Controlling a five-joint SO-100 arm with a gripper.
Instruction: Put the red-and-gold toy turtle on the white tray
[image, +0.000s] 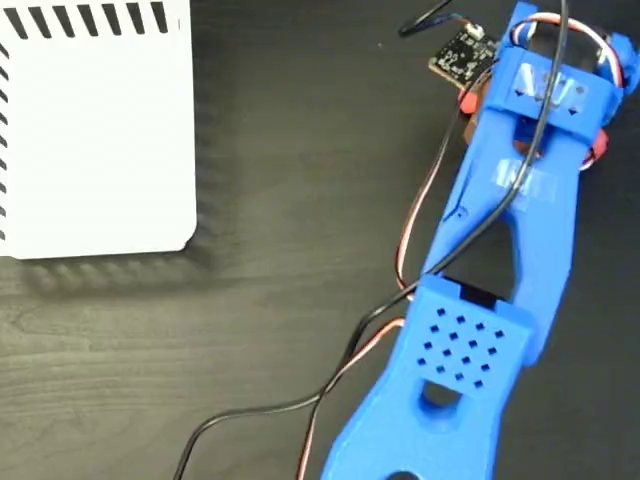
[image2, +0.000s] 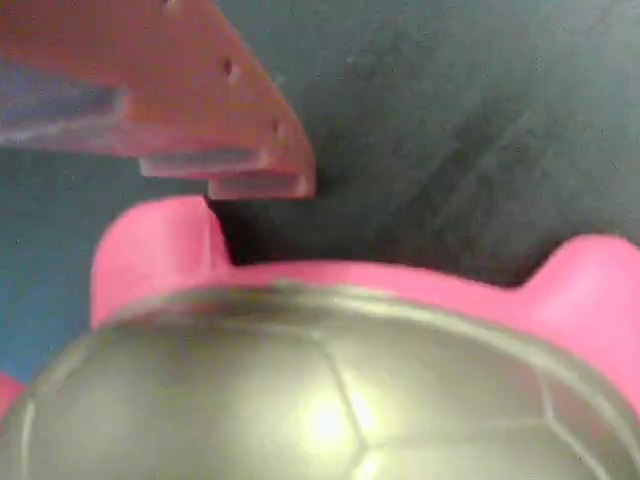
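Observation:
The red-and-gold toy turtle fills the lower half of the wrist view, very close, with its shiny gold shell below and its coral-red rim and feet above. One red finger of my gripper reaches over it from the upper left, its tip just above one foot. The other finger is out of sight. In the fixed view the blue arm stretches to the top right and covers the turtle and the gripper; only small red bits show beside the wrist. The white tray lies at the top left, far from the arm.
Dark wood-grain table lies between the tray and the arm. Red, white and black cables trail along the arm to the bottom edge. A small circuit board sits by the wrist.

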